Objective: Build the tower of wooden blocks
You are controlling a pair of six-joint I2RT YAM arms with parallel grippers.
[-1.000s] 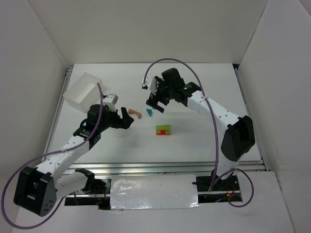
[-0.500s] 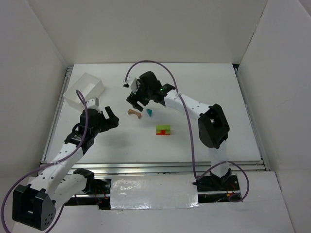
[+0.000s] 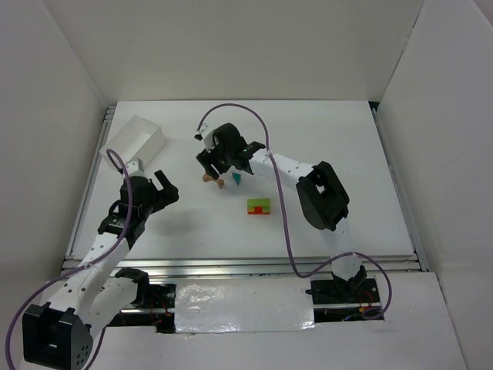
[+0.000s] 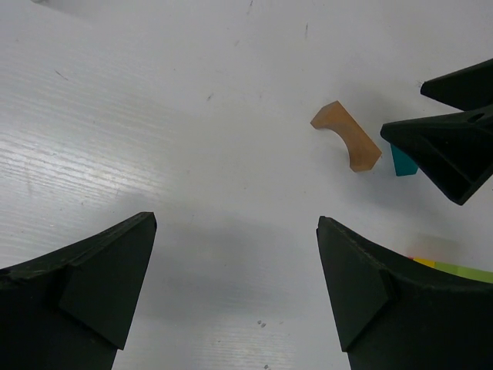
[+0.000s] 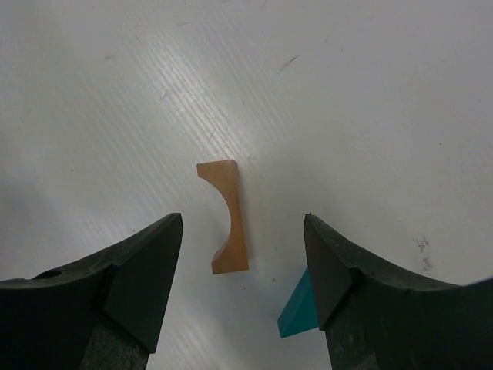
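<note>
Seen from above, a white box (image 3: 135,142) sits at the far left of the table (image 3: 347,154). Just in front of it the left claw (image 3: 162,186) hangs over bare table, spread wide and holding nothing. In its own camera the blocks lie ahead and off to the right, well apart from its fingers.

Near the middle, a tan arch block (image 5: 226,223) lies flat on the table, touching nothing. The right claw (image 3: 213,168) hovers directly over it, so the right arm is plainly the nearer of the two. In the right wrist view its fingers are spread, one on each side of the arch and neither touching it. The arch's long axis runs away from the camera, crosswise to the line between the fingers. Its hollow curve faces the finger on the picture's left and its straight back faces the other. The block sits somewhat nearer the finger on the picture's left. Judging from this, the fingers are placed to pinch the block across its narrow width.

Just right of the arch is a small teal piece (image 3: 237,179), close beside the right-hand finger but separate from the arch. A closing grip could nudge it.

Farther right and nearer the arms stands the coloured stack (image 3: 259,206), showing red, orange, yellow and green. The tower is unfinished, with the arch and teal piece not yet on it.
</note>
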